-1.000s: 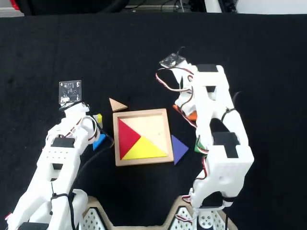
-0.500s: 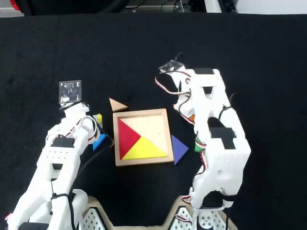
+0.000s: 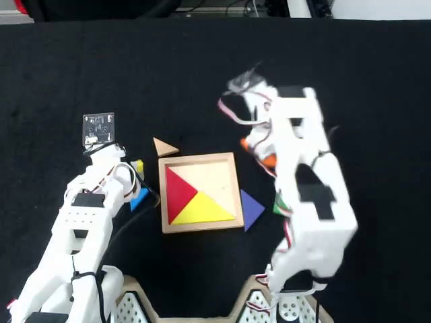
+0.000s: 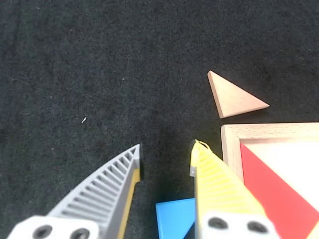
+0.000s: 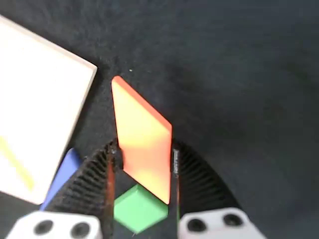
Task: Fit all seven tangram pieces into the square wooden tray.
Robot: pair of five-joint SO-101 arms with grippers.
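Right claw (image 5: 143, 152) clamped on orange parallelogram (image 5: 142, 132), 2 o'clock of tray (image 3: 195, 157) | left claw (image 4: 167, 154) agape over blue piece (image 4: 174, 216), 9 o'clock | red triangle (image 3: 176, 188) and yellow triangle (image 3: 202, 208) seated in tray.

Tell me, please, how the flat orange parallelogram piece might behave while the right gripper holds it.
The flat orange parallelogram piece is probably stiff: its edges look straight in the right gripper. It looks thin, so likely light. Pinched across its slanted edges, it might pivot or slip.
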